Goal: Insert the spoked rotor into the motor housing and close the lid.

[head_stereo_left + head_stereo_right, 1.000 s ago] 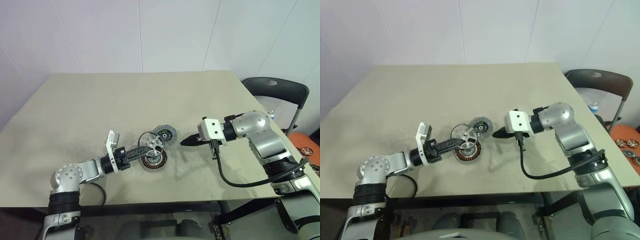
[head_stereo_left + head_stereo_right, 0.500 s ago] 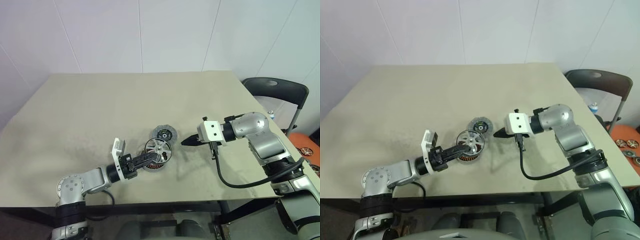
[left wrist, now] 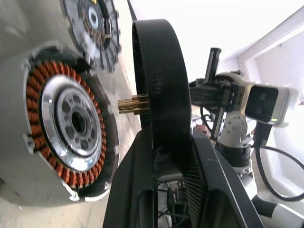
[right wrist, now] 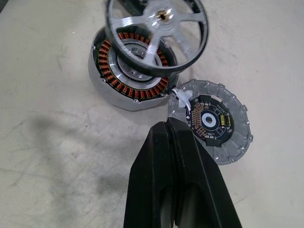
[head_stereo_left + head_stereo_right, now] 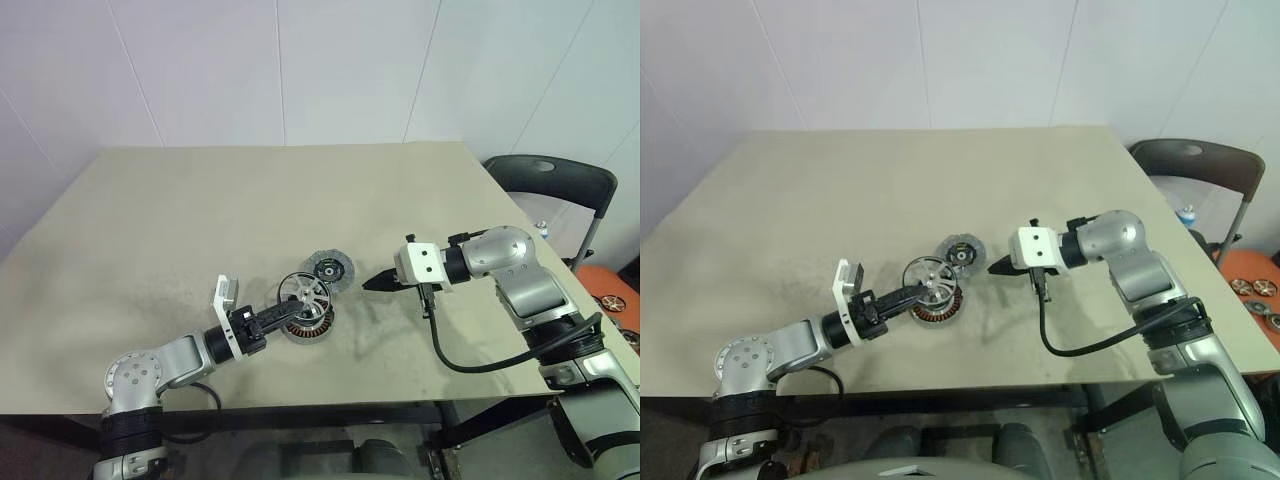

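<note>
Two risks stand out, and both start on the left. The left tool (image 5: pixel 283 317) is clamped on the spoked rotor (image 5: pixel 304 294), gripping it by the rim and holding it roughly level, just above the motor housing (image 5: pixel 308 322), which sits on the worktop (image 5: pixel 200 220) with its copper windings facing up. In the left wrist view the rotor's brass shaft (image 3: pixel 133 104) points toward the housing's centre bore but looks off its axis, so a push from this pose could jam the shaft on the bearing ring or scrape the rim across the windings. Because the grip is only on a thin rim, a sideways knock could also twist the rotor out of the fingers, and magnetic pull, if there is any, might snatch it in crooked. The housing is unclamped, so a skewed press could slide it toward the lid (image 5: pixel 329 268), which lies flat just beside it, face up. Farther right, the right tool (image 5: pixel 375 283) hovers near the lid with its fingers closed on nothing; it would need to open before it can lift the lid.
</note>
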You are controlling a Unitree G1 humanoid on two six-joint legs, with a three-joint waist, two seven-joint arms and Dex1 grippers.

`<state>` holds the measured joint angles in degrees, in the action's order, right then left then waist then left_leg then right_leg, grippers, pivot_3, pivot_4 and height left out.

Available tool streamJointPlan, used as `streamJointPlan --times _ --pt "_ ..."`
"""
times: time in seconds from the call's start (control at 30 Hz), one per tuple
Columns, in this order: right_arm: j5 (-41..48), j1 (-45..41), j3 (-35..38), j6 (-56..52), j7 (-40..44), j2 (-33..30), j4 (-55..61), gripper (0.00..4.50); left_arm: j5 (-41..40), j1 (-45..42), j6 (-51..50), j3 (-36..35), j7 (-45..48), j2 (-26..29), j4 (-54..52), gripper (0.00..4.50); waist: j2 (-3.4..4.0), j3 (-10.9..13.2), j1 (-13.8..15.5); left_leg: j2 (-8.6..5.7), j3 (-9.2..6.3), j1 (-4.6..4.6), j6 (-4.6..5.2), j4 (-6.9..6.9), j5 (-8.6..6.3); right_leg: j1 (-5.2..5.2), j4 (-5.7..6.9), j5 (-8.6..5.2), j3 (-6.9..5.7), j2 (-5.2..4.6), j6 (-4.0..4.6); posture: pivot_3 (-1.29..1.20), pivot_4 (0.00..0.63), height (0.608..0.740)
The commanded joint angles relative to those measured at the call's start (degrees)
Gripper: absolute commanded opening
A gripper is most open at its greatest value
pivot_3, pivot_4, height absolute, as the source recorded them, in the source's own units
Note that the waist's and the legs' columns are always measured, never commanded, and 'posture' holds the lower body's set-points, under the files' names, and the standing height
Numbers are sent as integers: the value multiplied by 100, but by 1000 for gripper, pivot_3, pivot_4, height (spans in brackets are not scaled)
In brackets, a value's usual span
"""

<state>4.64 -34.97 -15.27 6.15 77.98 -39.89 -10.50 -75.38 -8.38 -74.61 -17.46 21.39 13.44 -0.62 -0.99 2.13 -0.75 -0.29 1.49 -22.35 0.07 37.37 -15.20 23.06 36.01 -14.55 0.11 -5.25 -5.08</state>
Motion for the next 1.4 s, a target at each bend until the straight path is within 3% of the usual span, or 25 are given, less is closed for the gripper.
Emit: streamJointPlan --times 0.03,0.13,0.43,0.7,1.27,1.33,1.4 --pt "-8 -157 70 77 -62 10 63 0 140 137 91 128 193 101 -62 506 0 0 -11 0 0 0 0 0 0 0 0 0 0 0 0 0 0 740" --pt "-30 -139 64 113 -83 7 48 0 407 124 363 187 291 121 36 506 0 0 -15 2 0 3 0 -1 0 0 0 0 0 3 0 0 0 740" --pt "-82 -160 74 162 -117 27 -2 0 821 41 630 339 675 220 329 3283 1 0 -2 5 0 10 0 1 0 -10 -1 0 0 7 1 0 0 740" --pt "-119 -165 59 217 -159 50 -61 0 665 187 448 320 871 384 112 3283 1 0 -2 5 -1 38 0 -1 -1 -39 -6 -1 0 2 2 0 0 740" --pt "-240 -268 -12 440 -297 389 -426 0 192 87 131 -378 1235 1533 -65 3283 2 1 -9 3 -2 19 -2 -11 -3 -16 -10 -1 -1 -22 2 0 0 740" --pt "-142 -325 15 324 -321 511 -354 0 311 131 250 -423 1377 1734 -234 3283 2 1 -12 3 -2 4 -3 -12 -3 1 -8 -1 0 -24 2 0 0 740" --pt "-46 -409 34 189 -368 681 -279 0 1133 266 975 -31 1976 2233 -729 3283 2 1 -36 3 -2 -2 -5 -16 -3 13 -5 -1 0 -24 3 0 0 740"
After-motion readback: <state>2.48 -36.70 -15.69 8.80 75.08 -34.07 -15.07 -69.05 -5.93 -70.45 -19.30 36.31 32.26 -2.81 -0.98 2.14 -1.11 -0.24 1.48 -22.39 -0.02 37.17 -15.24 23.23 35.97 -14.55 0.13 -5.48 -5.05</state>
